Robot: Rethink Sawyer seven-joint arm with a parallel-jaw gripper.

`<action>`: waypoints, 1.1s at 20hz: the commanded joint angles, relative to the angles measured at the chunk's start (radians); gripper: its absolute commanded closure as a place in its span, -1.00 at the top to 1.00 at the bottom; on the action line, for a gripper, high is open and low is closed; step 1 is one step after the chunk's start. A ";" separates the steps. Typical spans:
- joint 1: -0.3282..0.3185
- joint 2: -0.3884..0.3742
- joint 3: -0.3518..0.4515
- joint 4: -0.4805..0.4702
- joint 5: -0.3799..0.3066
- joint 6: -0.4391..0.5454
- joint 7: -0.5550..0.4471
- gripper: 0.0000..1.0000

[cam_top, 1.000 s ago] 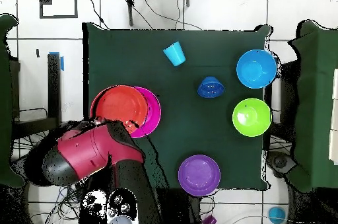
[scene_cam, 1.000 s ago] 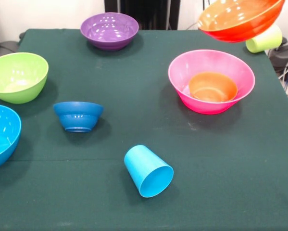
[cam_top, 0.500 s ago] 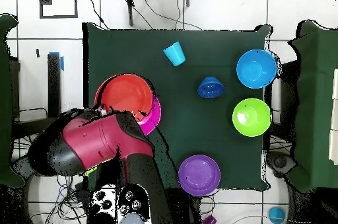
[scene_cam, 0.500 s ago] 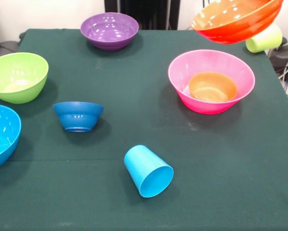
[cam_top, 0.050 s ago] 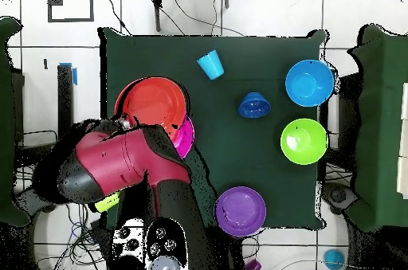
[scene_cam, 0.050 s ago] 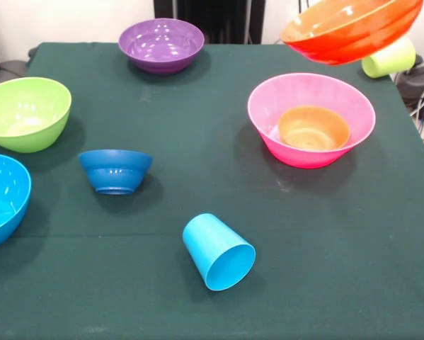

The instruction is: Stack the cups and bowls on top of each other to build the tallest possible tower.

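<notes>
Large orange bowl (scene_cam, 0.050 s ago: 350,30) aloft and tilted, above the pink bowl (scene_cam, 0.050 s ago: 311,124) with the small orange bowl (scene_cam, 0.050 s ago: 313,127) nested inside. Fingers of the arm (cam_top, 0.050 s ago: 119,167) clenched on the large orange bowl. Elsewhere on the green counter (scene_cam, 0.050 s ago: 219,163): purple bowl (scene_cam, 0.050 s ago: 161,44), lime bowl (scene_cam, 0.050 s ago: 24,112), dark blue bowl (scene_cam, 0.050 s ago: 115,170), sky blue bowl (scene_cam, 0.050 s ago: 2,198), blue cup (scene_cam, 0.050 s ago: 217,251) on its side. Yellow-green cup (scene_cam, 0.050 s ago: 390,58) at the far edge.

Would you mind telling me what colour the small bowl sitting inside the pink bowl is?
Orange small bowl, clearest in the front view.
</notes>
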 commanded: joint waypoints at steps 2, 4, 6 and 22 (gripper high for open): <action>-0.013 0.056 0.011 -0.012 -0.054 0.092 -0.021 -1.00; -0.013 0.054 0.012 -0.011 -0.053 0.093 -0.020 -1.00; -0.007 0.050 0.009 -0.017 -0.051 0.108 -0.016 -1.00; 0.015 -0.017 -0.053 0.082 -0.081 0.073 -0.003 -1.00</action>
